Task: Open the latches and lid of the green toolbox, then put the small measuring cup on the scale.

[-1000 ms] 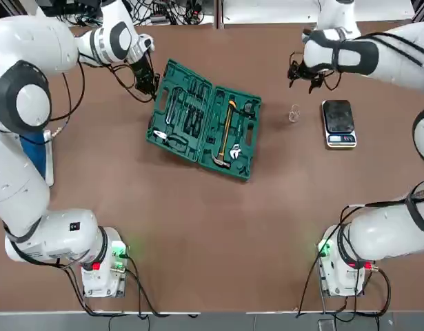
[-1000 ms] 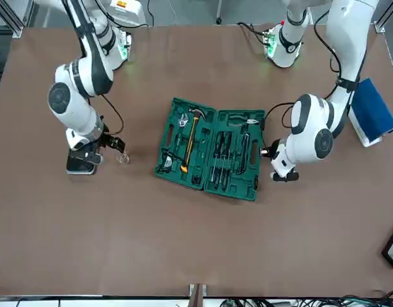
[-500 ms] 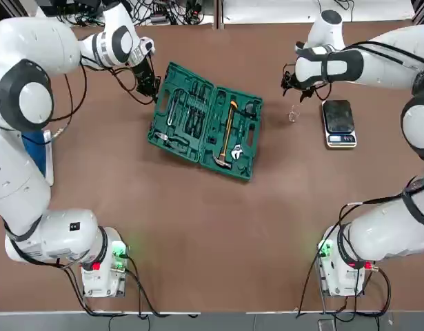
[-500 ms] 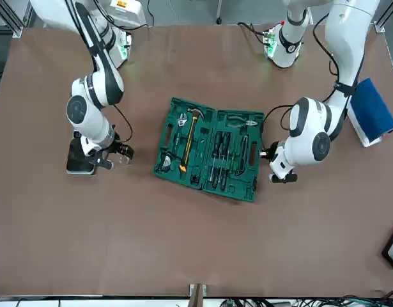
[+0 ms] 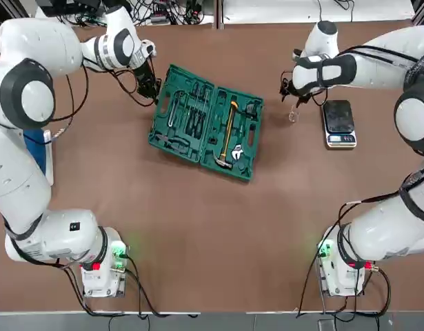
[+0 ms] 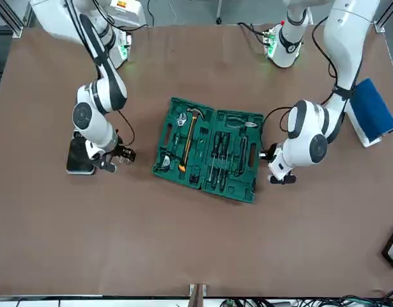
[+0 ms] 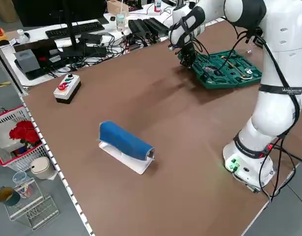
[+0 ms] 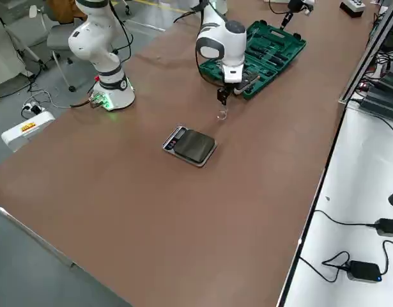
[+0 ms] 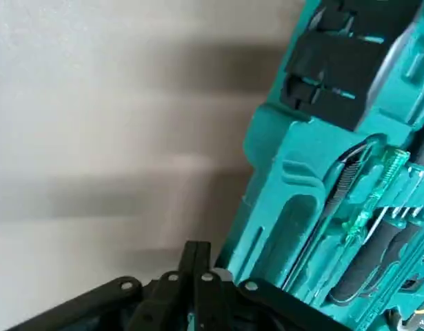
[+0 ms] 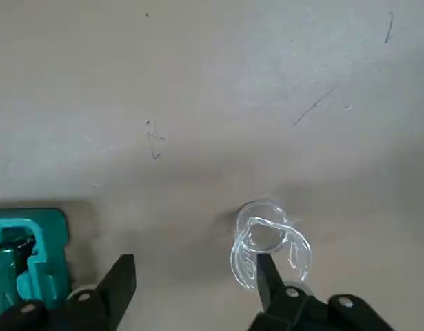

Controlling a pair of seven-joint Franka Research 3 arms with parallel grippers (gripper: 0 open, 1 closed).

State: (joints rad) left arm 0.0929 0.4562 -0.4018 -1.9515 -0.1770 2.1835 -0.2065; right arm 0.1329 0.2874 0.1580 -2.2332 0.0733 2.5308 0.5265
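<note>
A wide brown counter (image 5: 198, 227) is seen carrying the green toolbox (image 5: 206, 121), which lies spread flat with both halves exposed, the lid (image 5: 180, 114) toward the robot's left. The first part of the task is judged done; the cup step is in hand.

The small measuring cup (image 10: 267, 241) stands on the counter between the toolbox and the scale (image 5: 338, 123), apart from both. The right pincer (image 10: 194, 286) is held low over the cup with its fingers parted, one finger (image 10: 267, 276) still above the cup's near wall while the other stands well off to the side, so the cup is not centred in the gap and nothing is grasped. A closing from this offset is judged likely to push or tip the light, clear cup and send it rolling. A hard squeeze could also make it slip out.

The left pincer (image 9: 196, 276) is clenched on the outer edge of the lid. A nudge there could shift the case toward the cup.
</note>
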